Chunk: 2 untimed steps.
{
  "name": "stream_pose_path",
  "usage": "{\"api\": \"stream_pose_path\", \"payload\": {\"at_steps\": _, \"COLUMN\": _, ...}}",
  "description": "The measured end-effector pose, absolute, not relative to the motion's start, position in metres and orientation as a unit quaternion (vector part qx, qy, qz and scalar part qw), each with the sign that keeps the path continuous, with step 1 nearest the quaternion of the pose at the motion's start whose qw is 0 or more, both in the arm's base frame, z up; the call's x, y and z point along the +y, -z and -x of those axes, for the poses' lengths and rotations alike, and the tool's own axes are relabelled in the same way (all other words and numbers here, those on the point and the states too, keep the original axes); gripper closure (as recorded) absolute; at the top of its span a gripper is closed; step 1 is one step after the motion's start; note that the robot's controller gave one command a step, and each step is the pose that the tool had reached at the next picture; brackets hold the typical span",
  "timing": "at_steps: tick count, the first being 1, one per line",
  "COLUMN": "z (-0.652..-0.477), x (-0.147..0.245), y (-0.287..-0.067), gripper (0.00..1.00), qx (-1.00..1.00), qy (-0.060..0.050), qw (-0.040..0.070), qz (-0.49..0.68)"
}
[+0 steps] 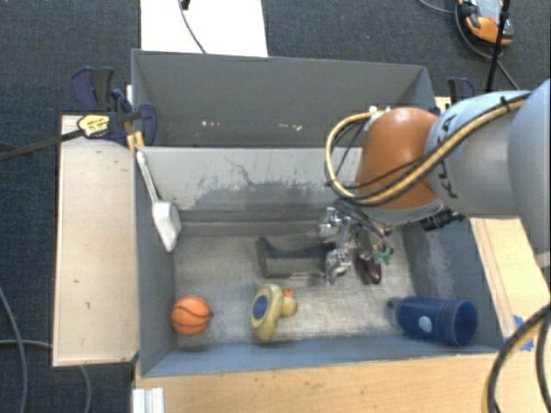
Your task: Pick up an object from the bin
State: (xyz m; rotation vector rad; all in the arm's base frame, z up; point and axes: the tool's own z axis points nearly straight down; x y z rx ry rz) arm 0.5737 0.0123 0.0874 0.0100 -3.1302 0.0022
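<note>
My gripper (335, 246) hangs low over the middle of the bin and is open. One silvery fingertip (331, 224) is toward the back and the other toward the front. Between them lies the right end of a dark grey, flat angular object (286, 255) that rests on the bin floor and stretches left. A small dark maroon thing (370, 270) sits just right of the gripper, partly under the wrist. A yellow duck-like toy (269, 310) lies in front of the grey object.
An orange ball (191, 314) rests in the front left corner. A blue cup (436, 319) lies on its side at the front right. A white spatula (163, 214) leans against the left wall. The arm and its cables cover the bin's right back.
</note>
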Motion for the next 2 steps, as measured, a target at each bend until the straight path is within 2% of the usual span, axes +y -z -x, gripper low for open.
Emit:
{"api": "stream_pose_path", "payload": {"at_steps": 1, "z": -0.574, "x": 0.012, "y": -0.087, "gripper": 1.00, "qx": -1.000, "qy": -0.001, "qw": 0.006, "qz": -0.003}}
{"api": "stream_pose_path", "payload": {"at_steps": 2, "z": -0.564, "x": -0.011, "y": -0.258, "gripper": 1.00, "qx": -0.999, "qy": -0.001, "qw": -0.003, "qz": -0.051}}
